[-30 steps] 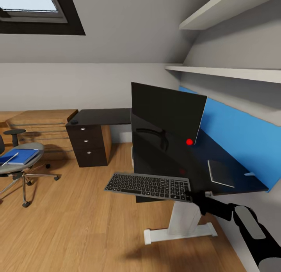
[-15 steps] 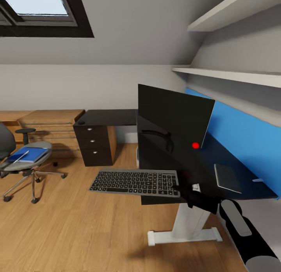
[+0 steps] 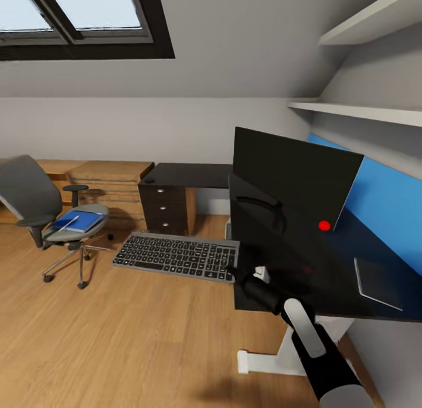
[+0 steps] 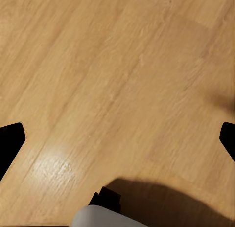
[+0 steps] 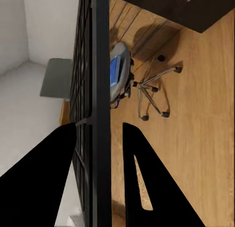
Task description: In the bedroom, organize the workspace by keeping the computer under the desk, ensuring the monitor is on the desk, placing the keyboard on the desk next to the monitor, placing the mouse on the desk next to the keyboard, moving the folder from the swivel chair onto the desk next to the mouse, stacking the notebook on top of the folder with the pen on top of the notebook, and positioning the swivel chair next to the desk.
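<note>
Beside the near edge of the glossy black counter (image 3: 305,261), the right tool (image 3: 234,272) pinched the keyboard (image 3: 176,256) by its right end and held it in the air over the wooden floor (image 3: 129,337), level and just off the counter's left side. From the right wrist camera the keyboard (image 5: 93,90) ran edge-on between the two dark fingers (image 5: 44,178), which were closed on its frame.

On the counter stood the monitor (image 3: 293,179), its black front facing the room and a red dot at its lower right corner. A small dark grey notebook (image 3: 378,283) lay flat on the counter near the right end, well apart from the monitor's stand. At the far left end of the counter a small black mouse (image 3: 149,180) sat above the black drawers (image 3: 166,210) with silver knobs.

Well apart from the counter, the swivel chair (image 3: 55,211) stood on the floor in front of the light wooden cabinets (image 3: 111,179). Its seat carried the blue folder (image 3: 82,221), and the pen (image 3: 68,223) lay across the folder.

The left wrist camera showed bare floor (image 4: 117,80), with the left tool's two dark fingertips (image 4: 10,144) spread wide at the frame's opposite sides, holding nothing.
</note>
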Controlling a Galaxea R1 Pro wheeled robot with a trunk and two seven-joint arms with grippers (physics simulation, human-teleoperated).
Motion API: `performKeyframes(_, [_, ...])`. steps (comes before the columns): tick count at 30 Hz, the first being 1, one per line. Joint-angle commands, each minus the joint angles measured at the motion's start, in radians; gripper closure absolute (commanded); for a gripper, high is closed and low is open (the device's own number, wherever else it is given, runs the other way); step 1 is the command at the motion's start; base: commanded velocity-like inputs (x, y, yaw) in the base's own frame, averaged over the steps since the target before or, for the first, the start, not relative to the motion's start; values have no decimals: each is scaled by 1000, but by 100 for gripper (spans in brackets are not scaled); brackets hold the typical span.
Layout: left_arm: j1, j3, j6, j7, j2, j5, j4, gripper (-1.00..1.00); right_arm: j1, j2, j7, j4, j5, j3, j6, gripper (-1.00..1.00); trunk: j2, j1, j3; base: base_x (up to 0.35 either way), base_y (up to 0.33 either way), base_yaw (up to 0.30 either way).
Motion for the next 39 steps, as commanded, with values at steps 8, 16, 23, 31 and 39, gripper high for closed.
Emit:
performKeyframes(8, [0, -5, 0, 7, 3, 6, -2, -100, -2, 141, -45, 34, 254, 41, -485, 100, -1, 0, 0, 38, 36, 263])
performKeyframes(16, [0, -5, -2, 7, 1, 5, 1, -100, 2, 141, -41, 87, 130, 40, -661, 100, -1, 0, 0, 225, 219, 55])
performKeyframes(23, [0, -7, -37, 7, -14, 4, 2, -100, 29, 141, -36, 67, 117, 40, -668, 100, 13, -8, 6, 254, 239, 2])
performKeyframes(31, [0, -6, -45, 6, -15, 5, 3, -100, 31, 141, -35, 67, 116, 39, -669, 100, 69, -38, 31, 278, 174, 0])
performKeyframes(39, [0, -6, -45, 6, -20, 6, 0, -100, 32, 141, -35, 67, 116, 37, -672, 100, 125, -69, 56, 57, 37, 0])
